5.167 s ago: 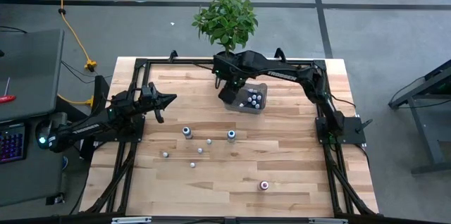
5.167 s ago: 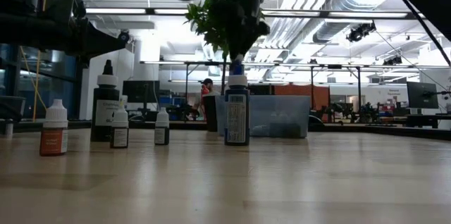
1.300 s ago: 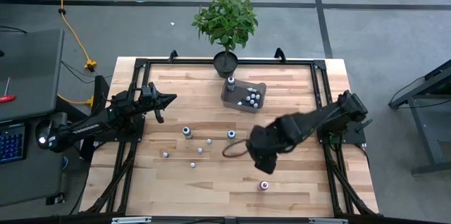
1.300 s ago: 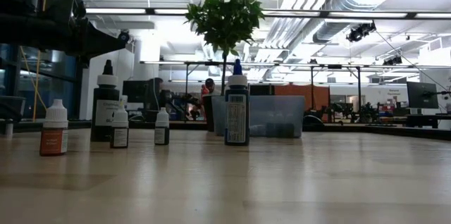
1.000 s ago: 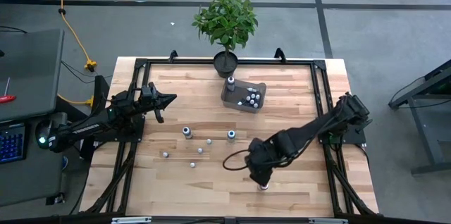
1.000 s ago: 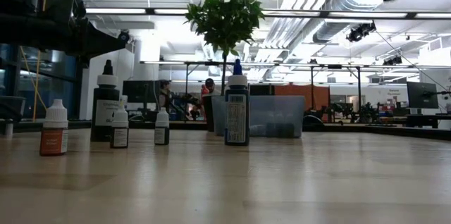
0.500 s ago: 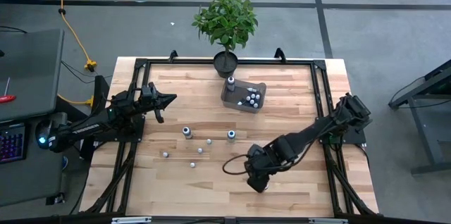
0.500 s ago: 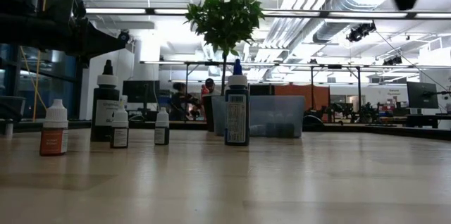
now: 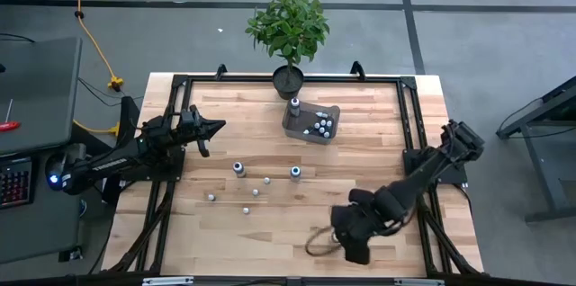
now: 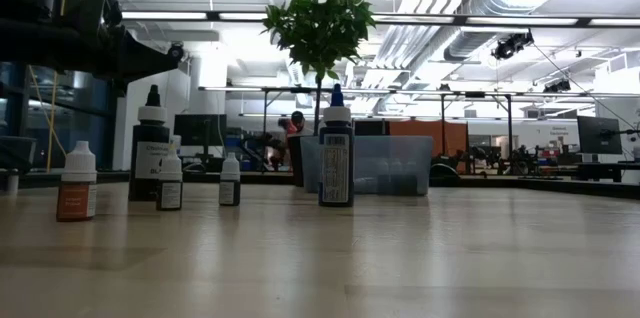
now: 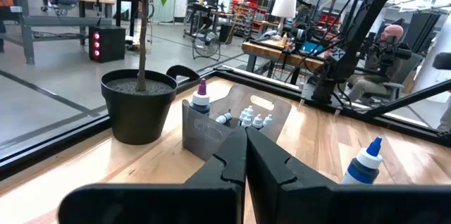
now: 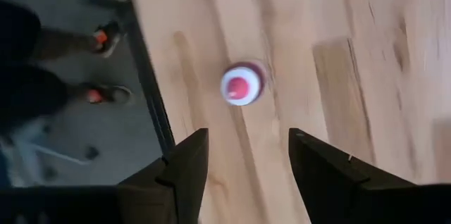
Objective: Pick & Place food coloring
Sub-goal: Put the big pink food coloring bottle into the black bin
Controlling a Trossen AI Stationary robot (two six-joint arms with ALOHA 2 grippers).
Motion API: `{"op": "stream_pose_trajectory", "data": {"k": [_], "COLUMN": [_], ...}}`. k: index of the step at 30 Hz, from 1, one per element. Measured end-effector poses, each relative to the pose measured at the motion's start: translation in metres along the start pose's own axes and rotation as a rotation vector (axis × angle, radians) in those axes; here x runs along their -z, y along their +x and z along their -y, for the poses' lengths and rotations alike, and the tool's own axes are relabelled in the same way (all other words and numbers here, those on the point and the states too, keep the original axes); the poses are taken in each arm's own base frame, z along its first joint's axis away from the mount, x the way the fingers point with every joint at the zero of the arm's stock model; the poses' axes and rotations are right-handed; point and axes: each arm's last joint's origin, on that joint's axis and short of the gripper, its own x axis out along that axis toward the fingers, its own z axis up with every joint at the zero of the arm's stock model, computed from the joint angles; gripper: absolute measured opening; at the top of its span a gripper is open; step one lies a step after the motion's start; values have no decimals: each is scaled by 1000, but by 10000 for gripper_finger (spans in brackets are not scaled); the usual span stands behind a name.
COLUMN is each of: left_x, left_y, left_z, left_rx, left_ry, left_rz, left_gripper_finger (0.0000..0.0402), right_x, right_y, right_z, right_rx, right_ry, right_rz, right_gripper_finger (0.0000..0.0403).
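The left gripper (image 9: 214,128) waits with its jaws pressed together, holding nothing, well to the left of the clear bin (image 9: 311,122) and above the table (image 9: 270,232); loose food coloring bottles (image 9: 253,183) stand in a small group in front of the bin, toward the near edge; more bottles (image 9: 321,125) already lie inside the bin; a potted plant (image 9: 288,25) stands just behind the bin. The right gripper (image 12: 241,155) hangs far in front of the bin, near the table's front edge, its jaws half open and empty, looking down on a red-capped bottle (image 12: 241,85). The bottle is not between the fingers but ahead of them; if the gripper descends like this, one finger may strike the cap and tip the bottle, and it could roll off the nearby edge; a person's feet (image 12: 106,41) are on the floor beside that edge.
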Motion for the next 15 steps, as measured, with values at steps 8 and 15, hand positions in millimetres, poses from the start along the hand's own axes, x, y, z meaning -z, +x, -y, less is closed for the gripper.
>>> {"op": "stream_pose_trajectory", "data": {"k": [8, 15], "left_x": [0, 0], "left_y": [0, 0], "left_z": [0, 0], "left_rx": [0, 0], "left_ry": [0, 0], "left_rz": [1, 1], "left_gripper_finger": [0, 0], "right_x": [34, 40], "right_y": [-2, 8], "right_z": [-21, -23], "right_rx": [135, 148], "right_ry": [-496, -546], "right_rz": [97, 129], "right_gripper_finger": [186, 186]}}
